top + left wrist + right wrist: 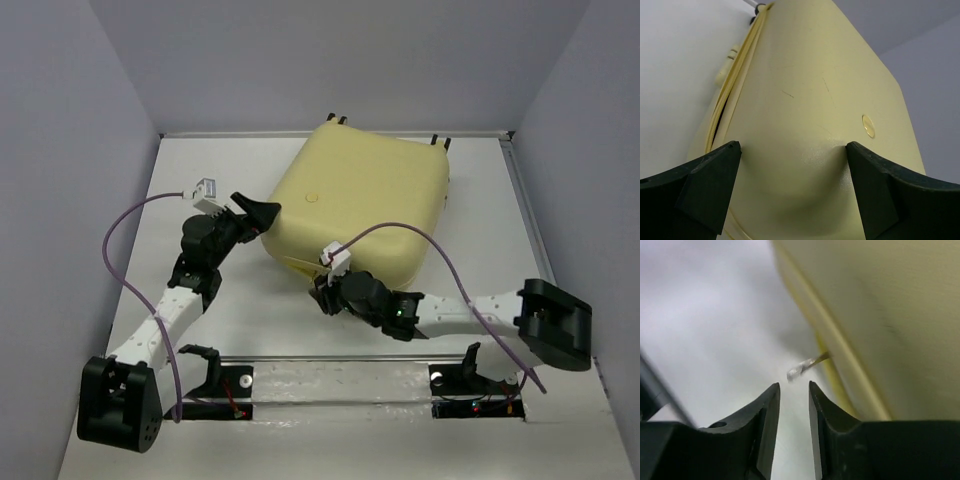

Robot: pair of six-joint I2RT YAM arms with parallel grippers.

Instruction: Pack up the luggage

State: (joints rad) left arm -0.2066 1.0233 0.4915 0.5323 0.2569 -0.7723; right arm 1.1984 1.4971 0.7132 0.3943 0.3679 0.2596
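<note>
White worktop (230, 330), boxed in by plain grey walls (350, 60). At twelve to one o'clock of its middle in the top view, lying flat and shut, shell up: the luggage (360, 200), turned slightly askew. Wheels (335, 119) at the far edge, toward twelve o'clock. Small round emblem (313, 197) on the shell, toward ten o'clock of the lid's centre.

At the luggage's nine o'clock corner, the left hand (262, 220), spread wide. Seen from the left wrist, dark fingers (710, 180) straddling the rounded corner, one on each side and close to the shell, contact too fine to call. Zip seam (725, 110) running up the left side of that view, emblem off to the right.

At the six o'clock edge, the right hand (322, 288), low over the worktop and pointed along the luggage's side. Narrow gap only between its fingers (760, 425), with nothing in it. Just past the tips, toward twelve o'clock in the right wrist view, a small metal zip pull (802, 367) sticking out from the seam, blurred, apart from both fingers.
</note>
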